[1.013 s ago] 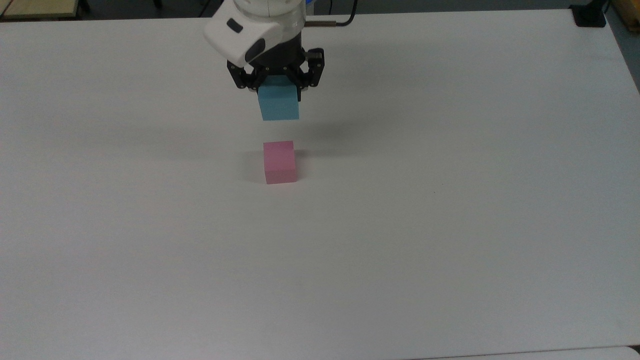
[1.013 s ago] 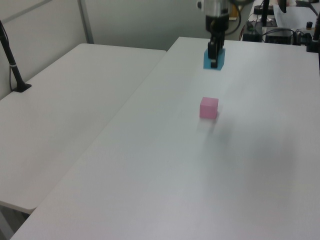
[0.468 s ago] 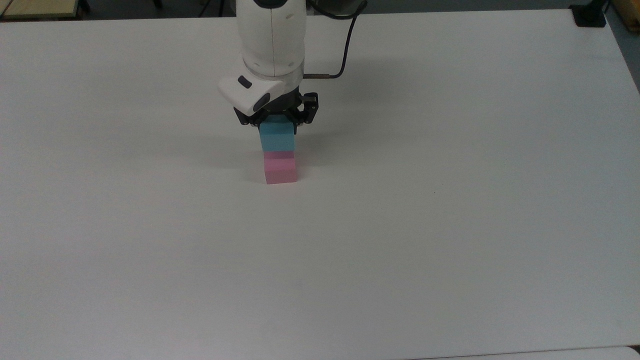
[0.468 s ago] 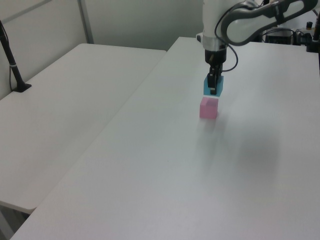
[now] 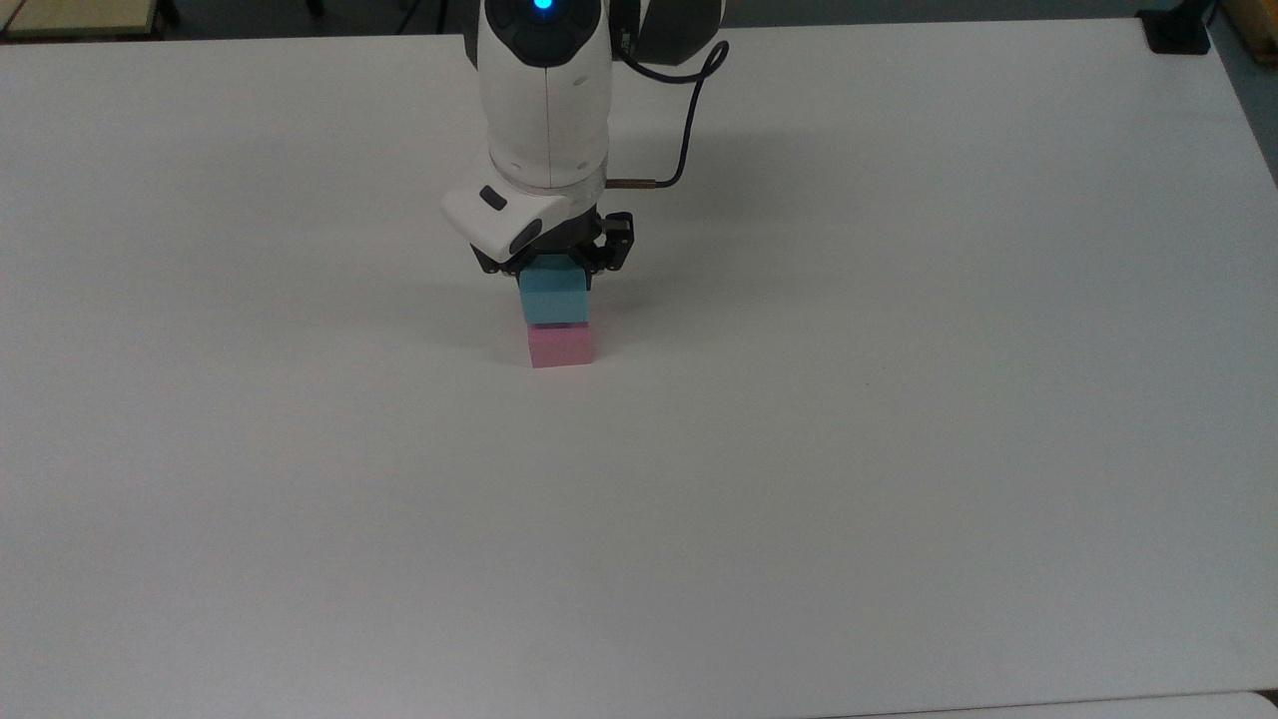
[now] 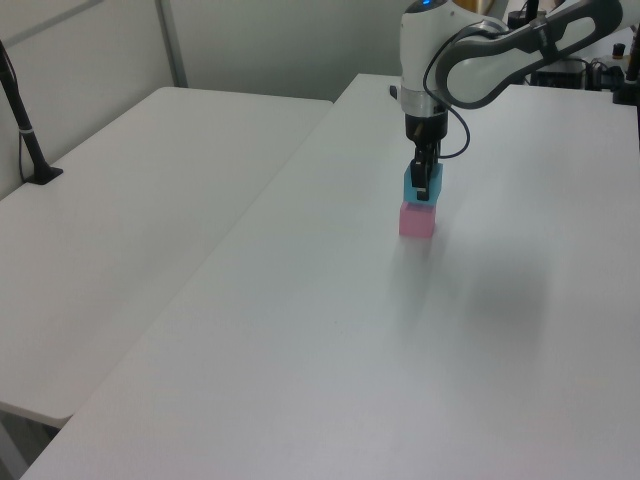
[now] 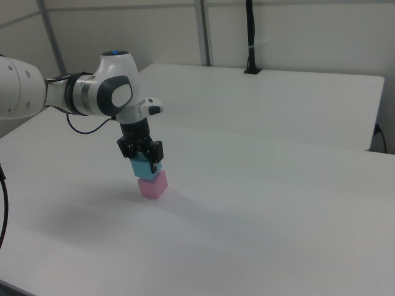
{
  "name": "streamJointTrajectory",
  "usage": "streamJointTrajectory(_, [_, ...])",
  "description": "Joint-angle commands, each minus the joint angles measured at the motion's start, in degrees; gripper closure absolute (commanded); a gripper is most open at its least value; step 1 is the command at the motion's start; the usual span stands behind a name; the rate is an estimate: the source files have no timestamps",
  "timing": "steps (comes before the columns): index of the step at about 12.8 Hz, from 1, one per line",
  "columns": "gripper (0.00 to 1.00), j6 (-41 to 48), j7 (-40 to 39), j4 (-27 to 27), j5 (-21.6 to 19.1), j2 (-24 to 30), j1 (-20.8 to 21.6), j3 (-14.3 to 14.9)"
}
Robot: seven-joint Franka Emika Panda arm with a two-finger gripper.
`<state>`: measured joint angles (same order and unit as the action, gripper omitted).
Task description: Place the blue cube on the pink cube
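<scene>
The white desk (image 5: 899,449) takes up nearly the whole top view, bare apart from the stack a little above its centre. The white arm (image 5: 544,100) comes down from the upper middle of the top view, a black cable (image 5: 689,130) looping off its right side. Its pincer (image 5: 552,262) is clamped on the blue cube (image 5: 552,297), fingers on two opposite side faces near the top. The blue cube sits on or just over the pink cube (image 5: 560,347); in the right view their faces line up closely, at centre left. Both look light, stiff and matte, likely foam or wood, so flat side faces give a sure hold and little squeeze is needed.
</scene>
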<state>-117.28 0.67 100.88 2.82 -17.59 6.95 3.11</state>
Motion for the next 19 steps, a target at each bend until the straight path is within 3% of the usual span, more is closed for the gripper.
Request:
streamJointTrajectory(1, [0.71,-2.3,0.6,0.5,1.0,-0.1,0.3,0.4])
streamJointTrajectory(5, [0.64,-3.2,0.7,0.5,1.0,-0.7,0.4,0.4])
streamJointTrajectory(13, [0.00,-3.3,0.7,0.5,1.0,-0.8,0.2,0.4])
streamJointTrajectory(16, [0.00,-1.9,0.9,-0.9,0.8,0.4,0.2,0.4])
streamJointTrajectory(19, [0.00,5.3,0.9,-3.5,0.9,5.0,0.2,0.6])
